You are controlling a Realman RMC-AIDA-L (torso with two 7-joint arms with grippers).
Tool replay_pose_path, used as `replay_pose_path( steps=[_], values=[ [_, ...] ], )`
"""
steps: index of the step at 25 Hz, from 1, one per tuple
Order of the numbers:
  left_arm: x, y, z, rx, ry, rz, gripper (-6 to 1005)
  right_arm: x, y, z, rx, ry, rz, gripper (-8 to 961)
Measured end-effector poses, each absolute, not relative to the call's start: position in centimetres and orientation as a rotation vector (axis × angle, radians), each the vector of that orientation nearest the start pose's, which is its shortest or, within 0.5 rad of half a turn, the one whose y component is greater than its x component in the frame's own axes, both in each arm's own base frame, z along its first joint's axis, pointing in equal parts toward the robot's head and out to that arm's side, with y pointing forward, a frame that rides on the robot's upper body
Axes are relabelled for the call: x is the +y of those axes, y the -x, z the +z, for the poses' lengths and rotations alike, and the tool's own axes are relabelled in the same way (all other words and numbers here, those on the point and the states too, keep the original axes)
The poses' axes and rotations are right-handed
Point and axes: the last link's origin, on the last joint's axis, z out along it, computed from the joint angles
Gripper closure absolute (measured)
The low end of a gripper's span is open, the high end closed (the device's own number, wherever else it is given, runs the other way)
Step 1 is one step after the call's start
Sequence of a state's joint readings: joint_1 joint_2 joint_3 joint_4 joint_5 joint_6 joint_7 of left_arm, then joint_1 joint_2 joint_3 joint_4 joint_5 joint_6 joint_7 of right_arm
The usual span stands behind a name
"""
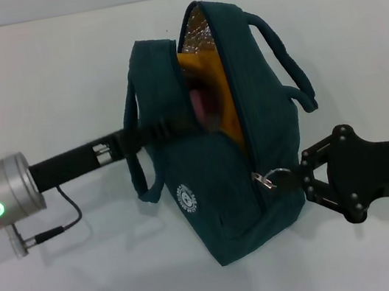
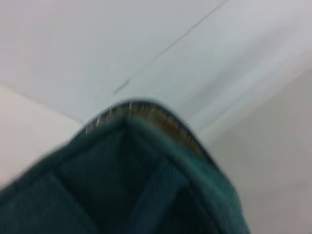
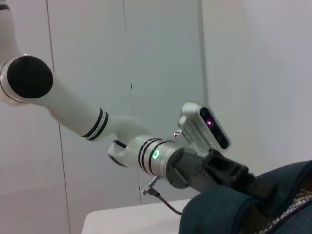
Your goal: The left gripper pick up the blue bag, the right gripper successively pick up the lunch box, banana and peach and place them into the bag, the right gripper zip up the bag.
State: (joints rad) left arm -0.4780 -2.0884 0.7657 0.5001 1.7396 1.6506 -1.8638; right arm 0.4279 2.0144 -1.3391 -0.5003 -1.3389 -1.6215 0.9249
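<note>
The blue bag (image 1: 211, 202) stands upright on the white table with its top gaping open. Inside it I see a broad yellow-orange thing (image 1: 205, 76) and the pink peach (image 1: 201, 103); the banana is hidden. My left gripper (image 1: 176, 124) reaches in from the left and is opening at the bag's left flap; the right wrist view shows the left gripper (image 3: 229, 173) at the bag's (image 3: 229, 209) rim. My right gripper (image 1: 302, 175) is low on the bag's right side, shut on the metal zipper pull (image 1: 273, 176). The bag's edge (image 2: 146, 185) fills the lower part of the left wrist view.
The bag's two carry handles (image 1: 289, 62) hang loose on either side. Silver foil lining (image 1: 198, 33) shows at the top of the opening. The white table (image 1: 69, 286) surrounds the bag, with a wall behind it.
</note>
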Motion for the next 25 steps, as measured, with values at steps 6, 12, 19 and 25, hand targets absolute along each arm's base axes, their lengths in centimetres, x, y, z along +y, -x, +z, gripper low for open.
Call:
replay_pose_path(
  steps=[6, 12, 19, 25],
  values=[
    [30.4, 25.7, 0.2, -1.370, 2.382, -1.370, 557, 28.1, -23.5, -3.3, 0.075, 2.810, 1.057, 943],
    [30.0, 26.4, 1.0, -1.319, 2.301, -1.432, 282, 28.6, -22.6, -2.5, 0.057, 2.750, 1.131, 943],
    [29.9, 26.5, 1.1, -1.294, 2.292, -1.436, 119, 30.9, -20.1, -1.8, -0.001, 2.687, 1.203, 943],
    [30.1, 26.5, 1.6, -1.231, 2.276, -1.453, 103, 33.1, -17.9, -2.0, -0.041, 2.667, 1.196, 943]
  ],
)
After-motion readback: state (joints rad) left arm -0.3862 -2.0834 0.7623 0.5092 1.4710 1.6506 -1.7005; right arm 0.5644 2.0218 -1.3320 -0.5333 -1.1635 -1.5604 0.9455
